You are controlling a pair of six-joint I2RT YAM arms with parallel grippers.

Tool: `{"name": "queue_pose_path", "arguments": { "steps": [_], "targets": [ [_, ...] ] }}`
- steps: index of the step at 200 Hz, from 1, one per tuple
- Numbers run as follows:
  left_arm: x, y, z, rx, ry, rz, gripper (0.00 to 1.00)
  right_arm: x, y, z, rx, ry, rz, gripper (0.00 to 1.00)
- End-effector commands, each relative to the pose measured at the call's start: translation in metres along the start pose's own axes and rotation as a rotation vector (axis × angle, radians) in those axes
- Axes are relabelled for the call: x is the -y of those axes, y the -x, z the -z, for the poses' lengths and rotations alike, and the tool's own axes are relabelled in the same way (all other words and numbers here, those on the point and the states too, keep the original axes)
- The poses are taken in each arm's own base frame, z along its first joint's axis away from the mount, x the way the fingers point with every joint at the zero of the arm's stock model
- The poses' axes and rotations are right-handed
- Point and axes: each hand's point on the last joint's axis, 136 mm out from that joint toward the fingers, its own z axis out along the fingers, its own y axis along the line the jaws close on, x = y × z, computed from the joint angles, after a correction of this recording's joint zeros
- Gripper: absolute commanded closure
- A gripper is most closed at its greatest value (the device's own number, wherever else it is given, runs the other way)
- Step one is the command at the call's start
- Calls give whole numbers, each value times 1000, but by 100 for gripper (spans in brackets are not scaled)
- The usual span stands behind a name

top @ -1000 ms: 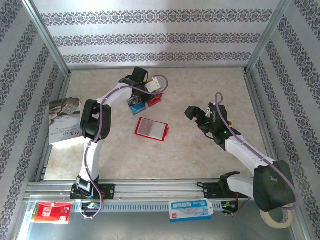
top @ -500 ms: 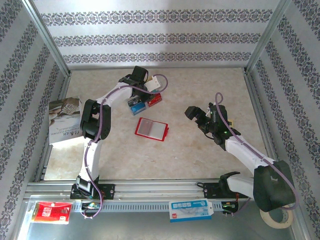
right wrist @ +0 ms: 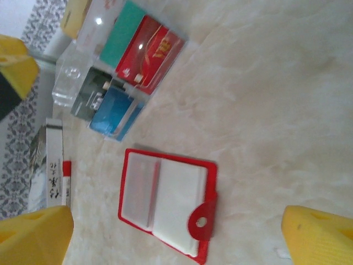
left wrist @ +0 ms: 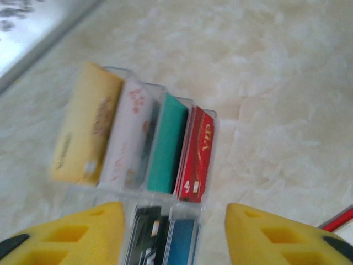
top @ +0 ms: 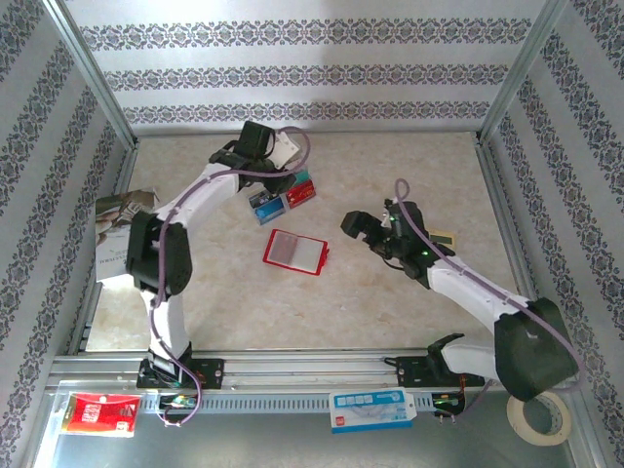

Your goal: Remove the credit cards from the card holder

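The left gripper (left wrist: pixel 174 236) stands open, its two yellow fingertips (left wrist: pixel 66 234) well apart with nothing clamped between them. Just ahead of it are the credit cards (left wrist: pixel 165 146), standing in rows in a clear rack on the pale marbled table (left wrist: pixel 287 83). Tan, pale printed, teal and red cards make up the far row. A dark card and a blue one sit in the near row, closest to the fingertips. The wrist picture is blurred, but the tips do not touch the rack's near edge; they hang well above it.

The right gripper (right wrist: pixel 175 234) is spread wide and holds nothing. In its wrist view the card holder (right wrist: pixel 165 193) lies open and flat between the fingers. Its red rim frames pale clear pockets, and a tab with a round snap sits at one edge. From above, the holder sits near this gripper, on its left, not touching it. The cards stand apart from the holder, beyond it toward the back wall. A magazine (top: pixel 122 239) lies at the table's left edge.
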Motion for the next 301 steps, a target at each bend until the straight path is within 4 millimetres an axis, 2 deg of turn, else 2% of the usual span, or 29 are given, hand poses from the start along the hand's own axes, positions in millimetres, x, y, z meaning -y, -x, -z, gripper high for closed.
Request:
{"name": "queue_pose_path", "arguments": {
  "steps": [1,26,43,55,70,86,126,143,162,190,216,230,236,257,268,279,301],
  "targets": [
    [-28,-17,23,9,173,202,42,-17,-8,-15,-22,-22,90,5],
    [-44,-39,55,66,303,335,33,-37,-27,-36,-70,-34,148,7],
    [-59,-56,76,126,391,400,21,-49,-42,-51,-109,-37,185,9],
    [-65,-78,84,131,420,453,10,-55,-55,-63,-138,-41,219,10],
    [-71,-102,92,119,444,530,3,-62,-68,-79,-176,-43,248,12],
    [-73,-125,99,85,472,599,0,-65,-82,-96,-224,-53,270,13],
    [-72,-153,109,106,471,847,0,-67,-101,-126,-292,-89,302,15],
    [-71,-155,109,118,434,897,0,-64,-108,-135,-324,-110,316,15],
    [-70,-144,109,167,391,847,0,-59,-120,-145,-397,-114,301,17],
    [-69,-137,115,225,384,829,0,-45,-133,-148,-468,-147,295,17],
    [-68,-133,120,212,373,818,0,-25,-143,-137,-545,-175,349,17],
    [-69,-130,124,232,381,807,0,-15,-154,-125,-668,-135,418,17],
    [-70,-129,125,245,383,804,0,-5,-158,-118,-730,-144,437,18],
    [-67,-127,125,270,365,795,0,31,-151,-100,-823,-210,499,20],
    [-65,-126,123,267,349,796,0,40,-144,-94,-827,-237,535,20],
    [-64,-126,120,261,339,798,0,38,-135,-92,-816,-231,548,20],
    [-61,-124,117,253,316,800,0,7,-121,-91,-756,-166,542,20]
  ]
}}
